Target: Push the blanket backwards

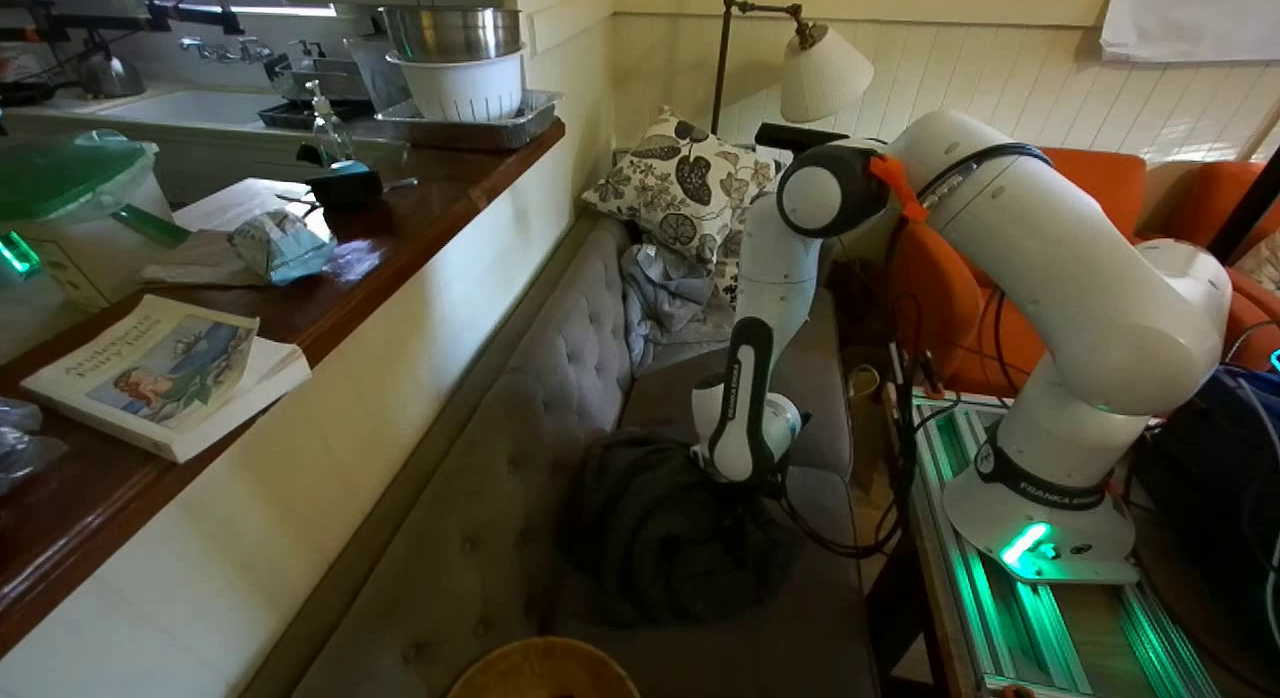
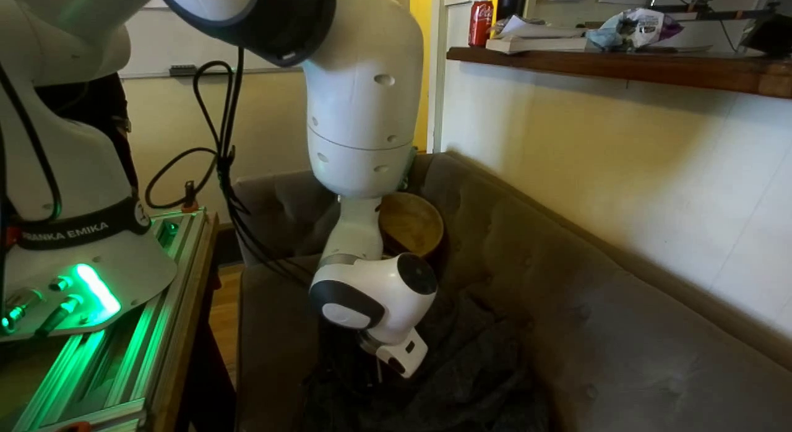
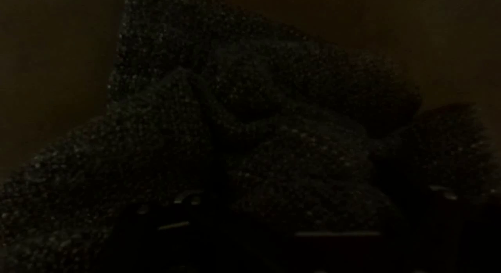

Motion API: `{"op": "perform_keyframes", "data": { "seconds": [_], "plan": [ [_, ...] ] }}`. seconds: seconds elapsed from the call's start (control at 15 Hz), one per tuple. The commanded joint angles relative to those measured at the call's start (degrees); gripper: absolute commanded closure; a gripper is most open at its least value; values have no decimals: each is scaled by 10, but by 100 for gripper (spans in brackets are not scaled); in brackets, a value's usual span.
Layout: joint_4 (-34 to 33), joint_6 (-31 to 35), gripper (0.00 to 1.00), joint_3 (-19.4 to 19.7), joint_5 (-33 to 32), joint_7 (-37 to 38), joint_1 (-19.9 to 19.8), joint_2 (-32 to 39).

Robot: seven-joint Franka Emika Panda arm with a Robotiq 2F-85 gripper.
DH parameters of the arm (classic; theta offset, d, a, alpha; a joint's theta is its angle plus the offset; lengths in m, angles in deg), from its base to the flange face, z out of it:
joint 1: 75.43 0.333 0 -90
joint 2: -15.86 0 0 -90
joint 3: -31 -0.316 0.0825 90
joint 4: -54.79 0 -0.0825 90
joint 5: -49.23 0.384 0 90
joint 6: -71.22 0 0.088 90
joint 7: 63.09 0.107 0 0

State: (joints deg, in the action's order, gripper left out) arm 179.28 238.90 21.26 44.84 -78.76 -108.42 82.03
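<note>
A dark, crumpled blanket (image 1: 660, 558) lies in a heap on the sofa seat, against the backrest. It also shows in an exterior view (image 2: 476, 382), below and around the end of the arm. In the wrist view the blanket's coarse, folded fabric (image 3: 164, 140) fills most of the picture, which is very dark. My gripper (image 3: 313, 206) is pointed down at the heap, at or in its folds. Its fingers are lost in the dark there and hidden behind the wrist and fabric in both exterior views. Whether they hold fabric cannot be told.
The grey tufted sofa (image 1: 570, 358) runs along a half wall with a wooden ledge (image 1: 440, 218). A round wooden bowl-like object (image 2: 411, 224) stands at one sofa end. A patterned cushion (image 1: 690, 188) and grey cloth (image 1: 665, 288) lie at the far end. Cables (image 1: 850, 548) hang beside the arm.
</note>
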Motion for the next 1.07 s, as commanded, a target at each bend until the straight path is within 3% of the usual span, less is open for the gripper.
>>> {"op": "perform_keyframes", "data": {
  "seconds": [0.0, 0.13, 0.4, 0.6, 0.73, 1.0],
  "plan": [
    [-62, -28, 27, -5, 27, 5, 10, 39],
    [-74, -35, 37, -4, 36, 5, 9, 45],
    [-79, -43, 67, -7, 51, -1, -2, 46],
    [-51, -44, 87, -17, 53, -18, -23, 29],
    [30, 5, 98, -33, 43, -55, -66, -16],
    [169, 170, 100, -77, -16, -123, -192, -69]
  ]
}}
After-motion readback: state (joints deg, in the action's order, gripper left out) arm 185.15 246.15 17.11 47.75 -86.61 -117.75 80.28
